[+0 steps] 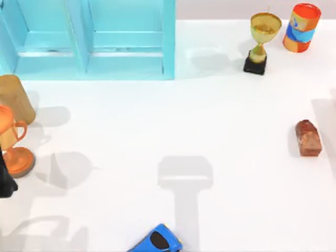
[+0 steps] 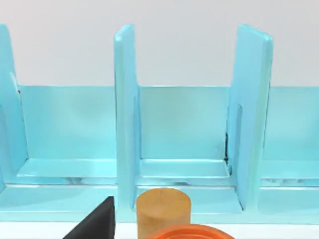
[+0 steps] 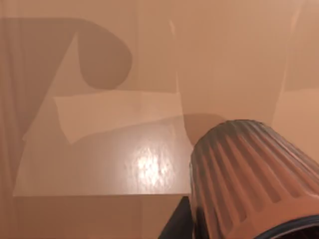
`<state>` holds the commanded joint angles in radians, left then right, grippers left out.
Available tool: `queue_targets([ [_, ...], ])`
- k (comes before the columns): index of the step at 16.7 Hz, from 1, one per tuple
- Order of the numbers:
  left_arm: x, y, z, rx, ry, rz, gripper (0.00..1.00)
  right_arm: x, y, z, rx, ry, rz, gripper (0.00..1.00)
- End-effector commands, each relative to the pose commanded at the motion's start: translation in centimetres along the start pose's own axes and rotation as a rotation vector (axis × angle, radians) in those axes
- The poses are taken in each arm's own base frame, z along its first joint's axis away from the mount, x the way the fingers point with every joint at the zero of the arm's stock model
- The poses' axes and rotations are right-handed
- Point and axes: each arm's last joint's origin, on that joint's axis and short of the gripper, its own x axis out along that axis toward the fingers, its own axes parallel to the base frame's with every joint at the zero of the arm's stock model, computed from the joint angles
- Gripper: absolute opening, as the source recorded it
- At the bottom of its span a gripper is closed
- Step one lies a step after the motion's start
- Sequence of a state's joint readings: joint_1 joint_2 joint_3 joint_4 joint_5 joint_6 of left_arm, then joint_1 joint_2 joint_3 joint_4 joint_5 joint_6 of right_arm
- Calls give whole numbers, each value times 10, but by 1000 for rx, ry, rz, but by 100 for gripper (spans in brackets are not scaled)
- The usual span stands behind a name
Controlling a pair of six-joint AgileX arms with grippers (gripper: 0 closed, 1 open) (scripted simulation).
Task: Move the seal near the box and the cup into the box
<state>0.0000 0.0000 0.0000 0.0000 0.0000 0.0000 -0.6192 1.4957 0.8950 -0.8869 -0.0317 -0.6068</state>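
Note:
The cup (image 3: 251,181), a brown-pink ribbed tumbler, sits close in the right wrist view with its dark rim nearest the camera. My right gripper (image 3: 185,225) is shut on it, one dark finger pressed against its side. Tan inner surfaces of the box (image 3: 99,149) lie around and beneath the cup. The seal (image 1: 307,137), a small reddish-brown speckled block, lies on the white table near the right edge of the top view. My left gripper (image 1: 6,184) is parked at the far left edge, beside an orange trophy.
A light blue shelf unit (image 1: 94,42) spans the back left. A wooden cylinder (image 1: 13,97) and an orange trophy (image 1: 13,152) stand at the left edge. A gold trophy (image 1: 261,42) and a colourful can (image 1: 301,27) stand at the back right. A blue toy car (image 1: 157,241) lies at the front.

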Motion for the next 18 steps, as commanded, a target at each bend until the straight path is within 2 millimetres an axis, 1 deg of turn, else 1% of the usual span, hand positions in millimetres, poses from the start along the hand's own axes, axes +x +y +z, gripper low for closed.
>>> queue_targets([
  [7,0,0,0,0,0,0,100,0,0,0,0,0,0,98],
  [8,0,0,0,0,0,0,100,0,0,0,0,0,0,100],
  [16,0,0,0,0,0,0,100,0,0,0,1,-1,-1,100],
  [18,0,0,0,0,0,0,100,-3,0,0,4,4,-7,100],
])
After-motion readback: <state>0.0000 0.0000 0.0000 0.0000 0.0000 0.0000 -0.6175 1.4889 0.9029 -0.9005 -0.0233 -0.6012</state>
